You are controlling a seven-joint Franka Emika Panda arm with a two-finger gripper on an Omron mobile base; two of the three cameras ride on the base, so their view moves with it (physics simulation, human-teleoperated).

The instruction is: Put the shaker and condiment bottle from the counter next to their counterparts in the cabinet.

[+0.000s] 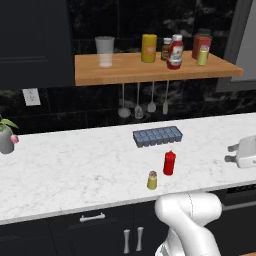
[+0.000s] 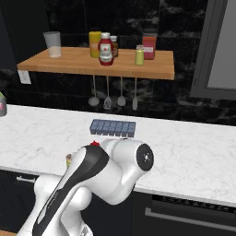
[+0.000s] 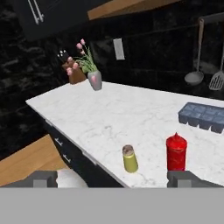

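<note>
On the white marble counter [image 1: 75, 160] near its front edge stands the small shaker [image 1: 152, 180], with the plain red condiment bottle [image 1: 169, 163] just behind and to its right. In the hand view the shaker [image 3: 130, 159] and condiment bottle [image 3: 176, 152] stand ahead of my gripper [image 3: 113, 179]. It is open and empty and hangs off the counter's edge, short of both. The wooden cabinet shelf [image 1: 130, 75] holds the counterparts: a tall yellow bottle [image 1: 148, 48], a ketchup bottle [image 1: 175, 52] and a bigger shaker [image 1: 202, 55]. My arm hides most of both counter items in the right base view.
A blue ice tray [image 1: 157, 136] lies behind the bottle. A glass [image 1: 105, 51], a small jar [image 1: 166, 48] and a red box [image 1: 201, 44] share the shelf. Utensils [image 1: 137, 107] hang below it. A vase [image 3: 94, 78] stands far left, my white gripper [image 1: 245, 152] at right.
</note>
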